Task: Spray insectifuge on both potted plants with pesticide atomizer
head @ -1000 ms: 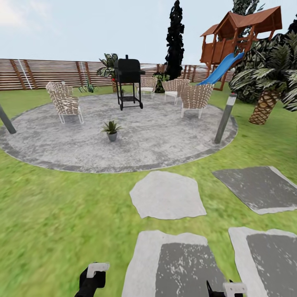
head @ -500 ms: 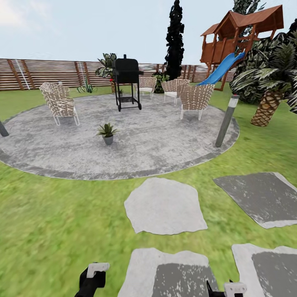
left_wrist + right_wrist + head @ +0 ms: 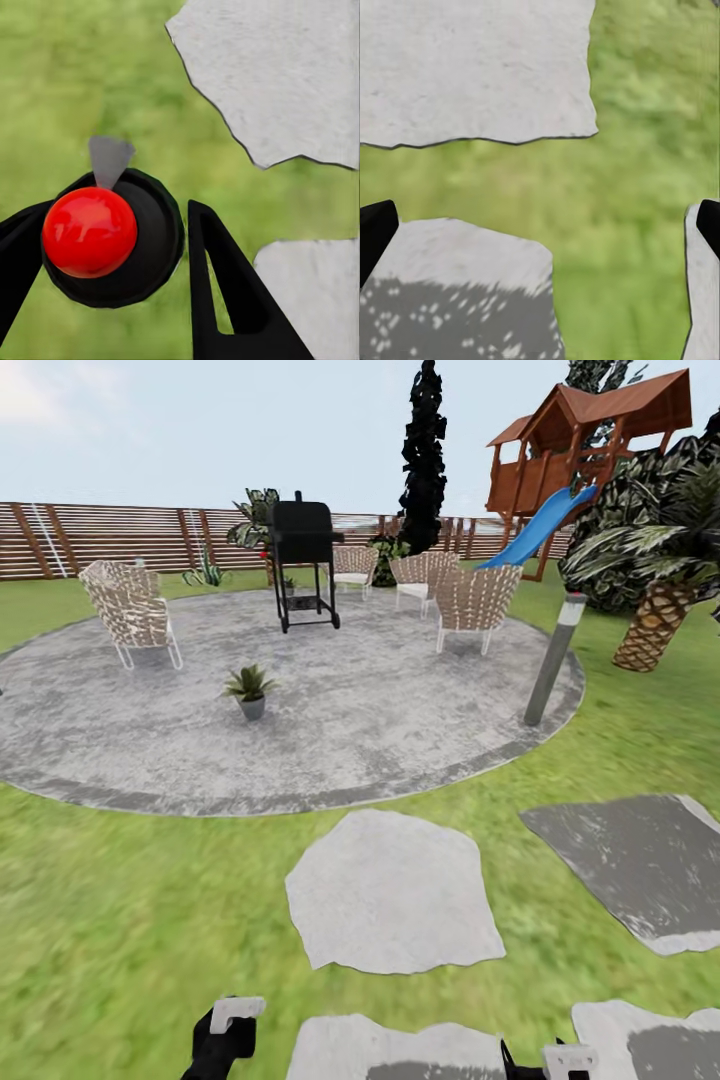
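Left gripper (image 3: 112, 247) is clamped on the atomizer (image 3: 112, 236), whose dark round body with a red ball on top sits between the black fingers (image 3: 225, 300), above lawn (image 3: 90, 82) and pale stepping stones (image 3: 285, 75). In the head view that gripper (image 3: 228, 1025) sits low at the bottom edge, left of centre. Right gripper (image 3: 540, 225) is spread wide with nothing between its dark fingertips (image 3: 375, 232), hanging over grass and stones; from the head it (image 3: 560, 1057) shows at the bottom right.

Ahead lies the round grey patio (image 3: 400, 710). One potted plant (image 3: 250, 690) stands on its left half, well apart from the grill (image 3: 303, 560) and the wicker chairs (image 3: 128, 612). A slat fence (image 3: 100, 538) runs behind, with a palm (image 3: 655, 620) and a play tower with slide (image 3: 580, 450) at right.
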